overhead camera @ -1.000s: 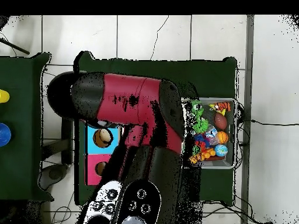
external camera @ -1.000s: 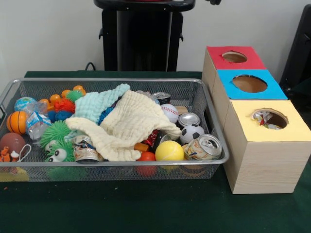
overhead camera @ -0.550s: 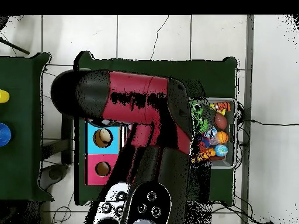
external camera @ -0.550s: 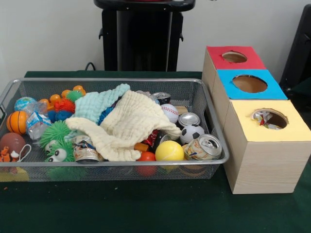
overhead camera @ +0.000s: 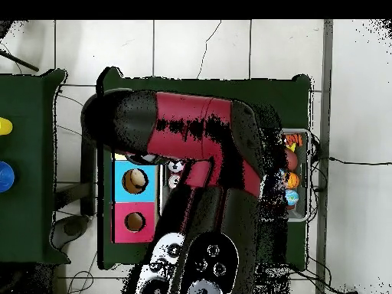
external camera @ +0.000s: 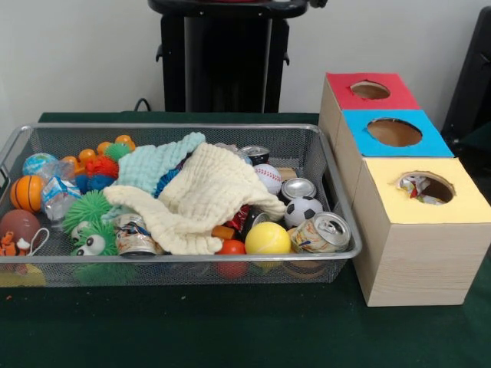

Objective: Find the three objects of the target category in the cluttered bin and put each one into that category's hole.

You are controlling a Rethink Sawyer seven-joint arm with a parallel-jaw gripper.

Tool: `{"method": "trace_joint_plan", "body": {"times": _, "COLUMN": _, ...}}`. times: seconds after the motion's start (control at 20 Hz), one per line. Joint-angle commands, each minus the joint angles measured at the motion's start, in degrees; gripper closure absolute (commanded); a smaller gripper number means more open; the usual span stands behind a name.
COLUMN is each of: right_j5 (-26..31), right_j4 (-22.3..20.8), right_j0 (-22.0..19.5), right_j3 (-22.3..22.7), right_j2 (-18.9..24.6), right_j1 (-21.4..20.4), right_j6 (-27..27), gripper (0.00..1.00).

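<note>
A wire mesh bin (external camera: pixel 184 257) holds a cream cloth (external camera: pixel 203 199) and a light blue cloth (external camera: pixel 157 165) draped over the clutter. Around them lie several drink cans, one at the front right (external camera: pixel 322 232) and one behind it (external camera: pixel 298 188). A yellow ball (external camera: pixel 267 239), a soccer ball (external camera: pixel 303 211), a baseball (external camera: pixel 268 178) and a small basketball (external camera: pixel 27 192) also show. Beside the bin stand a red box (external camera: pixel 387 98), a blue box (external camera: pixel 430 142) and a yellow box (external camera: pixel 430 222), each with a round hole. From overhead the red and black arm (overhead camera: pixel 191 138) covers most of the bin (overhead camera: pixel 306 217); the gripper itself is hidden.
Something crumpled lies inside the yellow box's hole (external camera: pixel 418 188). Green fuzzy toys (external camera: pixel 90 222) and small orange balls (external camera: pixel 107 147) fill the bin's left end. From overhead, the blue box (overhead camera: pixel 121 181) and red box (overhead camera: pixel 121 223) show left of the arm.
In the overhead view the arm has swung to the right and now covers more of the bin. The bin's contents and the boxes have not moved.
</note>
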Motion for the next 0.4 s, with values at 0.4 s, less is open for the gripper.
{"method": "trace_joint_plan", "body": {"times": 0.4, "right_j5": -2.21, "right_j4": -3.29, "right_j0": -1.73, "right_j3": 4.79, "right_j2": 6.99, "right_j1": -0.23, "right_j6": -7.32, "gripper": 1.0}}
